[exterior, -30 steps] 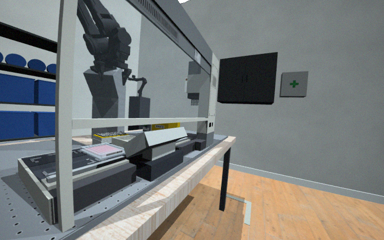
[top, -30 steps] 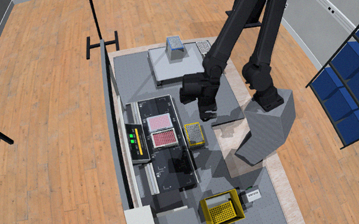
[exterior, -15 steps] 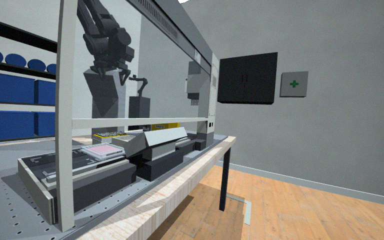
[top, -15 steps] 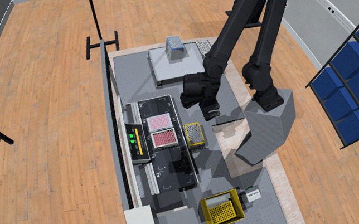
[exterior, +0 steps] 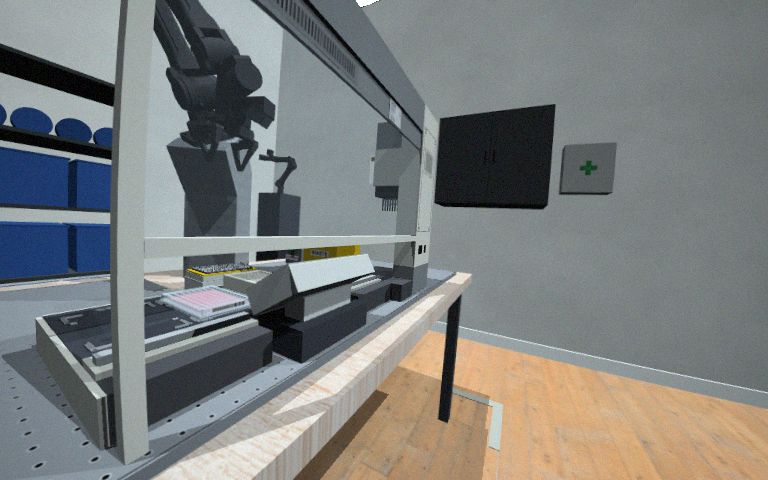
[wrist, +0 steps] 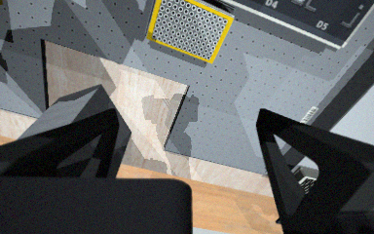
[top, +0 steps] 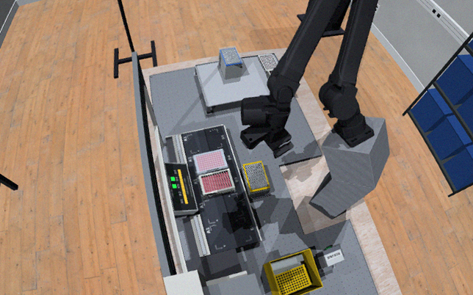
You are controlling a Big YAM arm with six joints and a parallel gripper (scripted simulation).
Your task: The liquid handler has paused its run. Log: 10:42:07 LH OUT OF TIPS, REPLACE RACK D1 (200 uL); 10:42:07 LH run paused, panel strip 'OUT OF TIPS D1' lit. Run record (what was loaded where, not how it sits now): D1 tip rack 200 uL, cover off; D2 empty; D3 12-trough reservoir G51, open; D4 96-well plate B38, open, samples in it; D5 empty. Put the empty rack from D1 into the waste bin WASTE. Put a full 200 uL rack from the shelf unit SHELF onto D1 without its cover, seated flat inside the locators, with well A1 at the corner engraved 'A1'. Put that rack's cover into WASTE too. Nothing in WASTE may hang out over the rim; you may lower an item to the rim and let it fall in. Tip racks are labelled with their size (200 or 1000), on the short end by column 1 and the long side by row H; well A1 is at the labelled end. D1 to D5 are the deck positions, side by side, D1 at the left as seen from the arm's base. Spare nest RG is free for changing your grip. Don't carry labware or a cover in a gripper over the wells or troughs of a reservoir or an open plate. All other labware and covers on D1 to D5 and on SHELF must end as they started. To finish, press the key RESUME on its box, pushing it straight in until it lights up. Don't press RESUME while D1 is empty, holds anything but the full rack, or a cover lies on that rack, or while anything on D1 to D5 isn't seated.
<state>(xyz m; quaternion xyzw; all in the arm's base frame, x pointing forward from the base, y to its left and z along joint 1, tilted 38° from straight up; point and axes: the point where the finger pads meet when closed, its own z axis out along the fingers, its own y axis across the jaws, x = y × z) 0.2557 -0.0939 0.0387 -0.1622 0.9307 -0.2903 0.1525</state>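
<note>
My gripper (top: pixel 266 145) is open and empty, held high above the table between the shelf unit (top: pixel 232 84) and the deck; it also shows in the side view (exterior: pixel 226 147) and in the wrist view (wrist: pixel 190 146). A yellow-rimmed tip rack (top: pixel 256 176) without a cover stands just beside the deck's near edge, and the wrist view shows it ahead of the fingers. The yellow waste bin (top: pixel 293 273) holds a yellow grid rack and a grey flat piece. The deck position at the lower end (top: pixel 231 228) looks dark and bare.
A pink plate (top: pixel 210 160) and a red one (top: pixel 217 181) sit side by side on the deck. On the shelf unit stand a blue-rimmed rack (top: pixel 229 59) and a grey one (top: pixel 268 60). A labelled box (top: pixel 333 255) sits by the bin. The control panel (top: pixel 180 186) shows green lights.
</note>
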